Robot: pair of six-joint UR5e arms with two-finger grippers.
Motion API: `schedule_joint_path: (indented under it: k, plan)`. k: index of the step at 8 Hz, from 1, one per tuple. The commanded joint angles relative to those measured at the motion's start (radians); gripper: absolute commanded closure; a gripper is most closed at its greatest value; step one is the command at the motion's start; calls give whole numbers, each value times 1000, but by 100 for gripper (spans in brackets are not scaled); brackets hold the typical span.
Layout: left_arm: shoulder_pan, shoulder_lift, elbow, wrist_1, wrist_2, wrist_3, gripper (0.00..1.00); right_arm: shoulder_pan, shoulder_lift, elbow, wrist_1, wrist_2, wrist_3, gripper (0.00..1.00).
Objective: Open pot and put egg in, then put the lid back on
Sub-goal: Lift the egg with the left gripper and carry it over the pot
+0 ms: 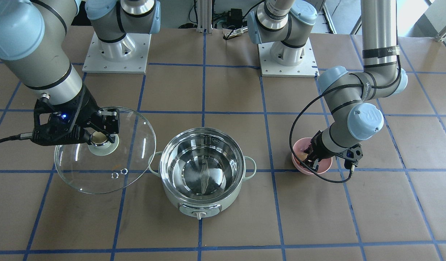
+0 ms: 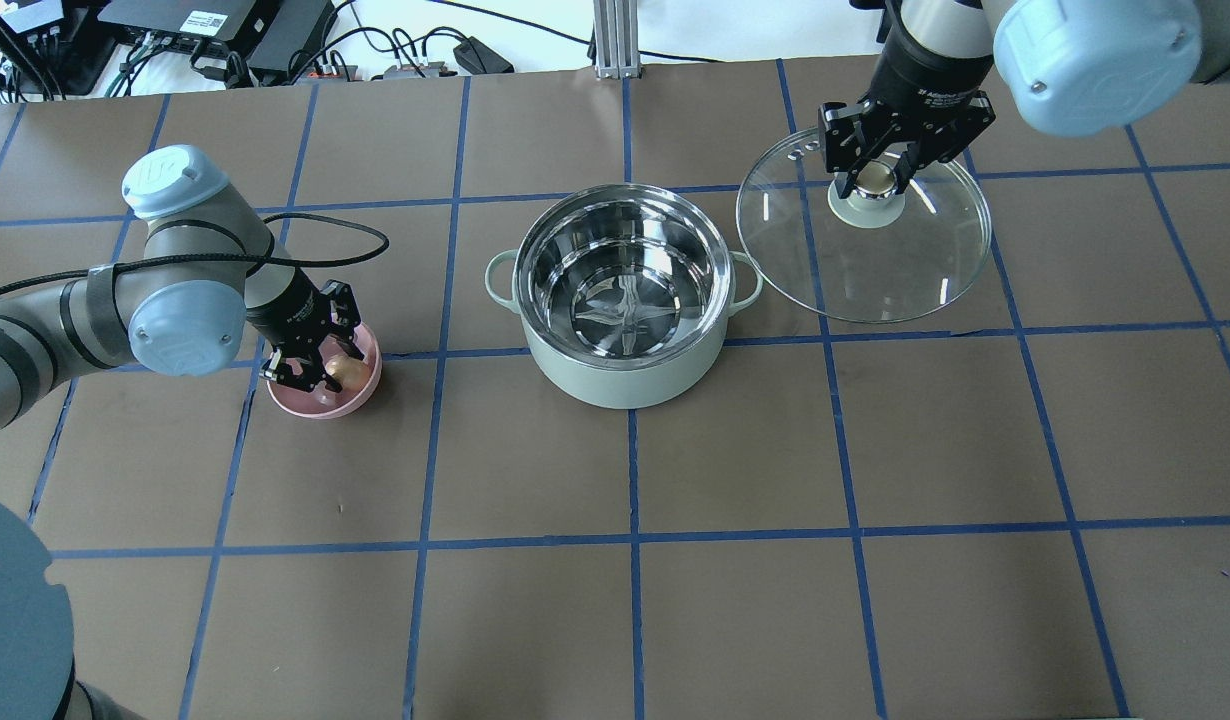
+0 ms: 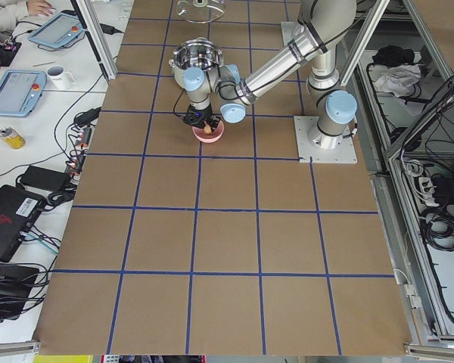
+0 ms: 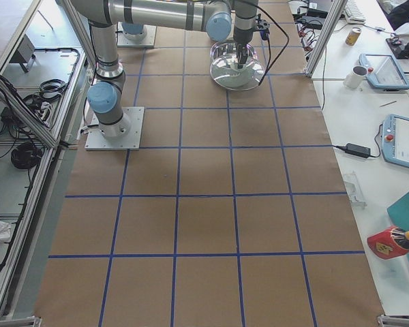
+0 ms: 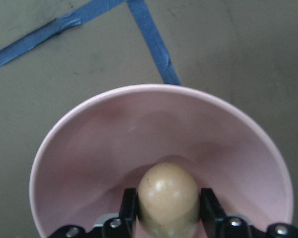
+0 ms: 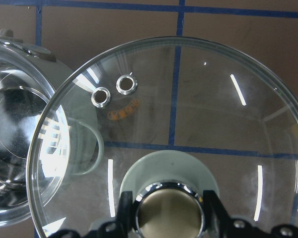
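The mint-green pot (image 2: 625,385) stands open and empty at the table's middle; it also shows in the front view (image 1: 228,201). My right gripper (image 2: 875,180) is shut on the beige knob (image 6: 169,213) of the glass lid (image 2: 875,270) and holds the lid well above the table beside the pot (image 6: 15,129). My left gripper (image 2: 333,372) reaches into the pink bowl (image 2: 325,408). Its fingers (image 5: 211,208) press both sides of the tan egg (image 5: 168,193), which sits low in the bowl (image 5: 89,148).
Both arm bases (image 1: 116,54) are bolted at the robot's side of the table. Blue tape lines (image 2: 630,530) grid the brown surface. A black cable (image 1: 295,123) loops from the left wrist. Monitors, cups and cables lie on benches off the table.
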Motion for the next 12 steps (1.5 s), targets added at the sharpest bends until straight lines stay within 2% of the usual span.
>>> schedule_joint_path:
  k: [1,4,6,8,9,11,12]
  plan:
    - [3,5,0,-1,-4,19,74,0,0,1,-5,4,1,100]
    - [22,32,9,-15,-59,73,100,0,0,1,-2,7,2,100]
    - [32,99,40,-66,-56,76,100,0,-2,1,-1,4,-1,100]
    - [23,129,180,-290,-53,51,100,2,0,3,-1,15,7,100]
    - [13,133,236,-361,-56,13,100,2,0,3,-1,15,7,100]
    - [-66,158,264,-396,-71,-85,100,2,-2,3,-2,6,5,100]
    - [-138,157,284,-390,-97,-222,100,2,3,3,-4,9,-1,100]
